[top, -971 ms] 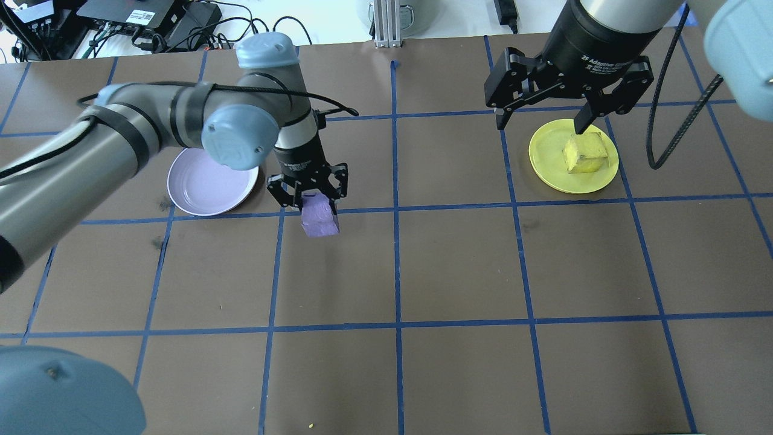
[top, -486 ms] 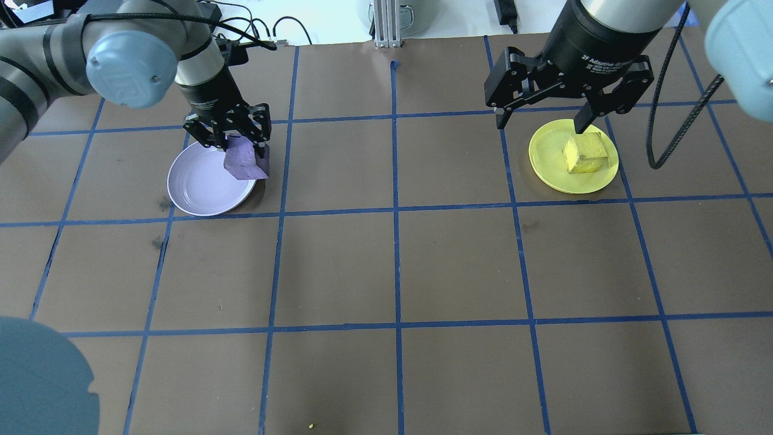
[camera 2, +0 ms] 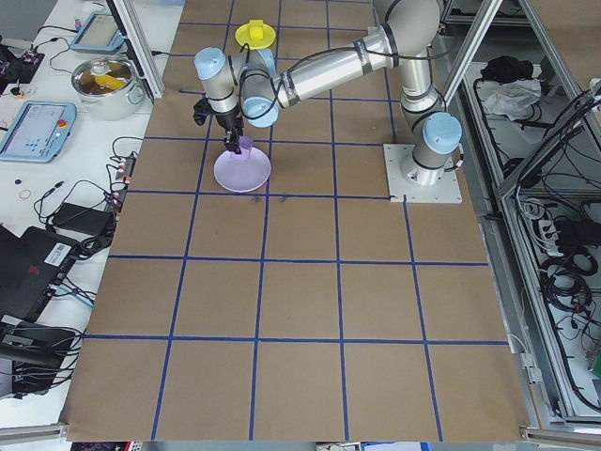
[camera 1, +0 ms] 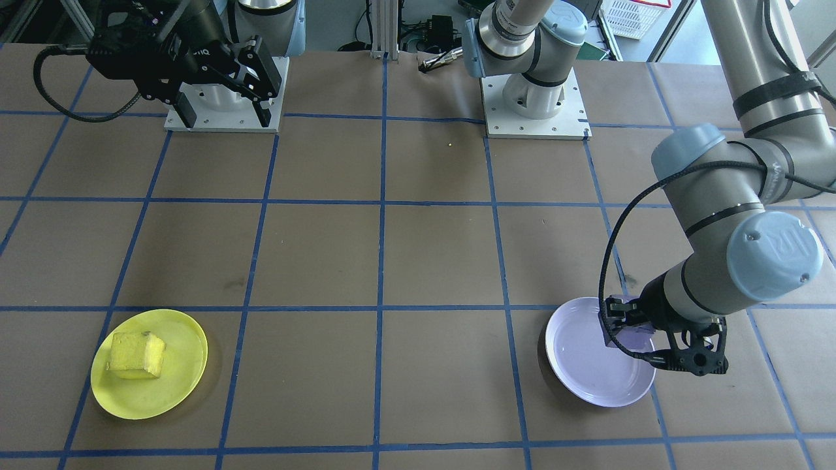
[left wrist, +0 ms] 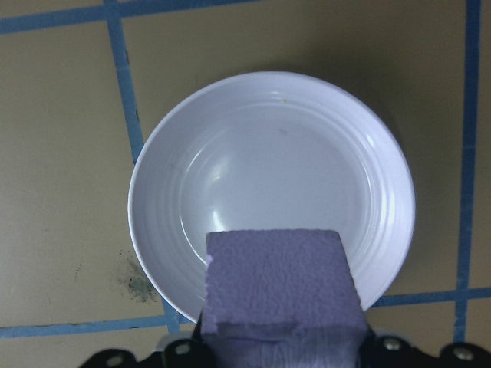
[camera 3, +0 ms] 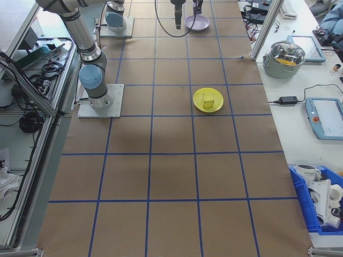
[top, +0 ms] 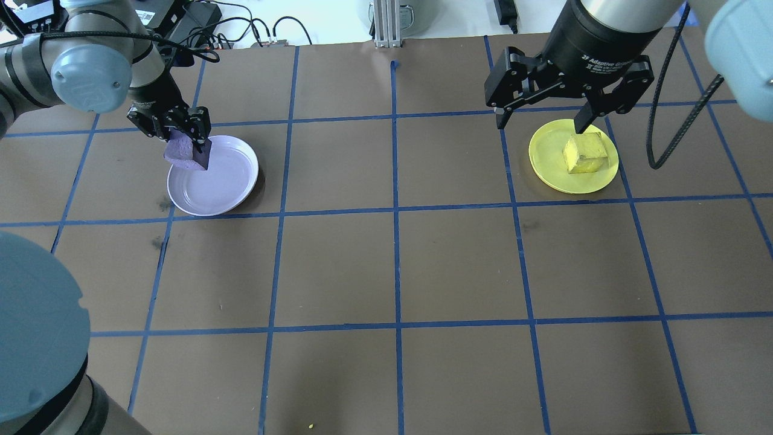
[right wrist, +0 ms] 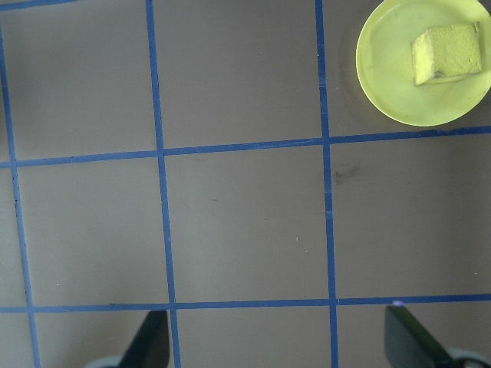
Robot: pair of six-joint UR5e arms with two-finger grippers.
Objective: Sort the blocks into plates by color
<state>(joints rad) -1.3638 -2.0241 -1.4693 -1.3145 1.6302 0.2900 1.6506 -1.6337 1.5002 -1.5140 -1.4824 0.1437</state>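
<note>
We see the purple block [top: 187, 151] pinched between the fingers of the left gripper [top: 181, 138], held above the far left rim of the lavender plate [top: 217, 181]. In the left wrist view the block [left wrist: 280, 287] hangs over the near edge of the plate [left wrist: 268, 153], whose bowl holds nothing. From the front-facing camera the block [camera 1: 632, 333] shows only partly behind the gripper [camera 1: 659, 339], over the plate's [camera 1: 588, 365] edge nearest the arm.

We find the yellow block [top: 584, 153] resting in the yellow plate [top: 549, 163], a little off centre, and nothing grips it. The right gripper [top: 540, 124] hangs high above the bare table beside that plate with its fingers spread wide apart and nothing between them. Its wrist camera looks down on the brown table [right wrist: 245, 222] with blue tape lines, the yellow plate [right wrist: 383, 77] and its block [right wrist: 447, 52] in the upper corner.

The two plates lie well apart on the table, each partly over a tape line.
</note>
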